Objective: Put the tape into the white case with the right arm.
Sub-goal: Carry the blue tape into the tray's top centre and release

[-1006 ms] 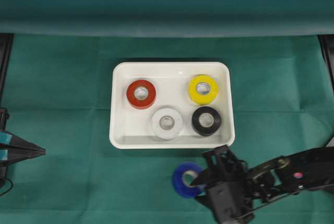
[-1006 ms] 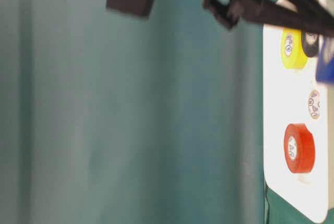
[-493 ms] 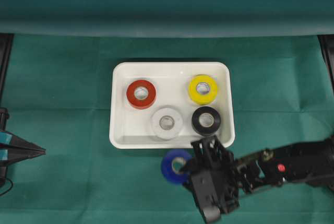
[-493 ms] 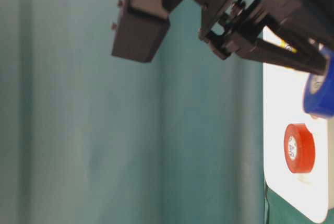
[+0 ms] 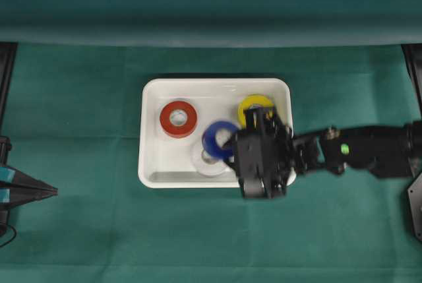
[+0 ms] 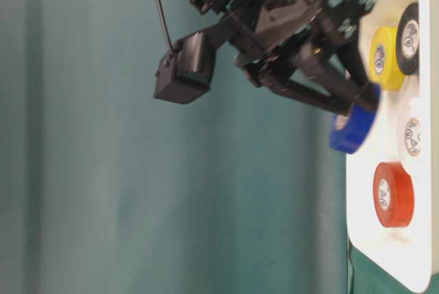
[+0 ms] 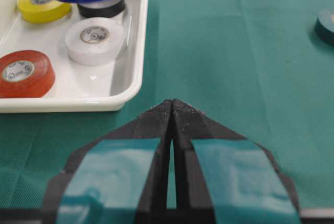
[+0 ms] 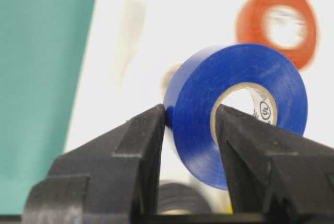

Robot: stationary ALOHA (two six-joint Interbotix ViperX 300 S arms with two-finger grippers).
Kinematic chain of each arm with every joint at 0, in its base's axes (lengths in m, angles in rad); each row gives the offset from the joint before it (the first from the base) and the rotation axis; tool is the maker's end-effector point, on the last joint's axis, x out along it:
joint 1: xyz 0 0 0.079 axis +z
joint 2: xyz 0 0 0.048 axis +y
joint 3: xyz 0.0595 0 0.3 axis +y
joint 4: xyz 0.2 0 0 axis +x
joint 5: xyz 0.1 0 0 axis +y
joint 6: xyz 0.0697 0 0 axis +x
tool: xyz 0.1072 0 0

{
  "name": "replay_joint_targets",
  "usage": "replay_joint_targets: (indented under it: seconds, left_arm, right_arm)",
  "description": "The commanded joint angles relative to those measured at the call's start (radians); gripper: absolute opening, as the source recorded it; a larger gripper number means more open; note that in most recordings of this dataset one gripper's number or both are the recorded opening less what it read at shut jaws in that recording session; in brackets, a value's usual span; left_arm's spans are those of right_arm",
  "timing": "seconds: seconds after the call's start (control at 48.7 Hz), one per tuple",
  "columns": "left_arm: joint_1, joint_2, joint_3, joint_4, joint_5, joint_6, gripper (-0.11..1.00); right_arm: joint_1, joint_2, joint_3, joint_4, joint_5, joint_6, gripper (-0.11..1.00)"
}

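Green cloth (image 5: 79, 98) covers table. White case (image 5: 150, 164) at centre holds red roll (image 5: 178, 119) at 10 o'clock, yellow roll (image 5: 250, 103) at 2, white roll (image 5: 200, 159) at 6 and black roll (image 7: 104, 9) at 4. Right arm (image 5: 369, 154) reaches in from 3 o'clock. Right gripper (image 8: 190, 130) clamped on blue tape (image 5: 218, 139), one finger through core, hanging above case interior, over white roll. Left gripper (image 7: 171, 110) closed, empty, parked at 8 o'clock. Step: still carrying. Next, probably: lower onto bare floor between rolls, then let go.

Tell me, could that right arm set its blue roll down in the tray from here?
Probably yes: the right gripper holds the blue tape above the white case, though the white roll lies partly beneath it.
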State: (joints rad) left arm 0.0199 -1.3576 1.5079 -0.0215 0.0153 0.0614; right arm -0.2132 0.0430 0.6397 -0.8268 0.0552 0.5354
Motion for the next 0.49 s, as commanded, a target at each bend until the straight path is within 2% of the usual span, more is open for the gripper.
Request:
replay_joint_targets:
  seconds: [0.0,0.164,0.472]
  left_arm:
    - [0.002,0.008,-0.011,-0.002,-0.005,0.002,0.00]
    - [0.002,0.008,-0.011,-0.002,-0.005,0.002,0.00]
    - [0.002,0.008,-0.011,-0.003,-0.005,0.002,0.00]
  right_arm:
    - [-0.052,0.000,-0.032,-0.015,-0.041,-0.002,0.03]
    - [-0.127,0.040,-0.052,-0.018,-0.086,-0.002,0.03]
    - [-0.160,0.074,-0.069,-0.018,-0.092,0.000,0.03]
